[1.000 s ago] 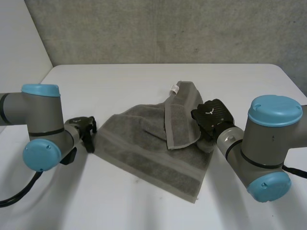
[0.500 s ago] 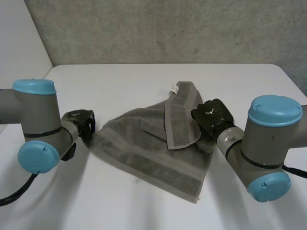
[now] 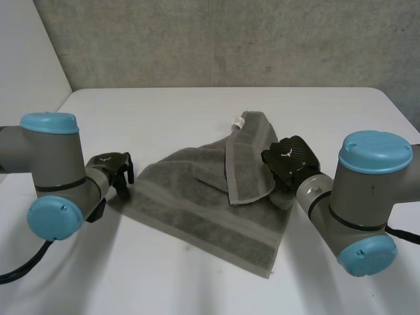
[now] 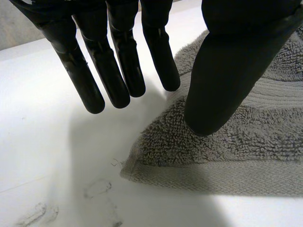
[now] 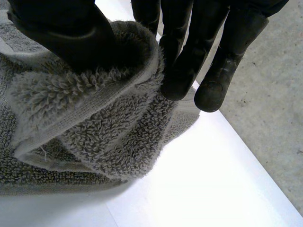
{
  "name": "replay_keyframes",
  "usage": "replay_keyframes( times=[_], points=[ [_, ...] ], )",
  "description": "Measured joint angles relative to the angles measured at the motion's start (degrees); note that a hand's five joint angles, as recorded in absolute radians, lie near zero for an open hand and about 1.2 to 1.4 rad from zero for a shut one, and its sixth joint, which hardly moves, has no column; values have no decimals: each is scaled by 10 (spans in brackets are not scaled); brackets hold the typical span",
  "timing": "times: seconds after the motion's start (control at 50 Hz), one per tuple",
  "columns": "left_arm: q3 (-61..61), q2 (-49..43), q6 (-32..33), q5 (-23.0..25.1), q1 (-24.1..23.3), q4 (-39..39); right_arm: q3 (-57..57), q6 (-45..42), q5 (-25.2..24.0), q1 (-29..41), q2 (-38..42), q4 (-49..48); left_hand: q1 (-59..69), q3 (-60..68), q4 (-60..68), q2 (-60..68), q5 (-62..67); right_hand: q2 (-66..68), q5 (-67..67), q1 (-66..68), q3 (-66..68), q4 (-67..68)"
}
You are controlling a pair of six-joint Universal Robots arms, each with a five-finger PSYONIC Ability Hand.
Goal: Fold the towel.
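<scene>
- Nudged left hand [image 3: 113, 169] toward towel [image 3: 197, 203] corner, centre-left; fingers straight, gripping nothing.
- Pinches a fold with right hand [image 3: 289, 161], centre-right.
- Could miss corner, thumb hovering loose.

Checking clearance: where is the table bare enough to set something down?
Bare table lies between the towel and the wall, and along the towel's near edge. Crowded beside the left robot hand and right robot hand.

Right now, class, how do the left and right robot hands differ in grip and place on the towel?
The left robot hand has straight fingers and grips nothing; the right robot hand pinches a towel fold between thumb and fingers. The left robot hand is over a flat corner, the right robot hand at a bunched edge. Both are black.
</scene>
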Motion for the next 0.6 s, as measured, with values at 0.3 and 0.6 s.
replay_keyframes(
  times=[0.3,0.6],
  points=[
    [0,-12,1,0,0,2,0,0,0,0,1,0,-84,-81,-80,-83,-82,0,0,1,0,0],
    [1,-19,4,1,0,3,0,-1,0,0,3,0,-205,-208,-207,-207,-210,0,0,1,0,0]
  ],
)
